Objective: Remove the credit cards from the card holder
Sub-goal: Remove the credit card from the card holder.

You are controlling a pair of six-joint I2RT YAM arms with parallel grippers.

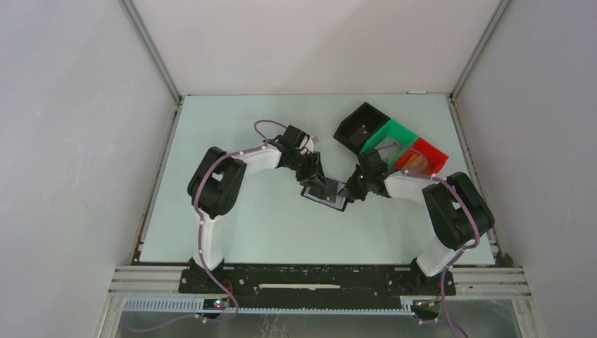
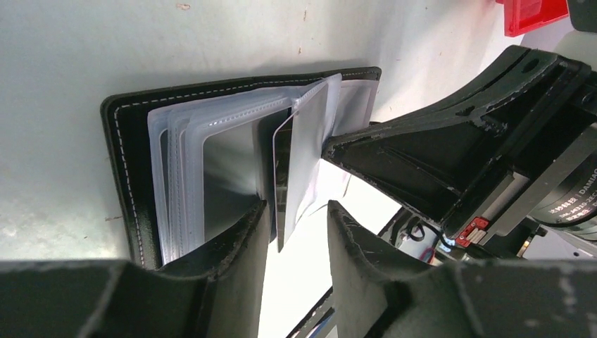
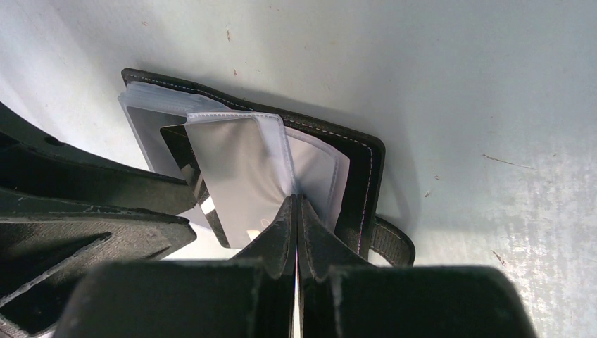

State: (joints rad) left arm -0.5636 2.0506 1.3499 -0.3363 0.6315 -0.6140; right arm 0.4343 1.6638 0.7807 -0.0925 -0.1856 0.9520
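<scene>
Leaves the card holder (image 1: 325, 191) open flat on the table (image 1: 232, 232), between both arms for shared reach. Pinches a clear sleeve (image 3: 243, 169) tight in the right gripper (image 3: 296, 201), standing that page up to bare the pocket. Straddles a credit card (image 2: 280, 183) edge with the left gripper (image 2: 296, 211), jaws partly spread, gripping nothing, probably poised to pull.

Far right on the pale desk (image 1: 232, 232), a black bin (image 1: 350, 125), green bin (image 1: 396, 134) and red bin (image 1: 431, 150) adjoin in a row; an orange-tan piece (image 1: 415, 164) lies in the red.
</scene>
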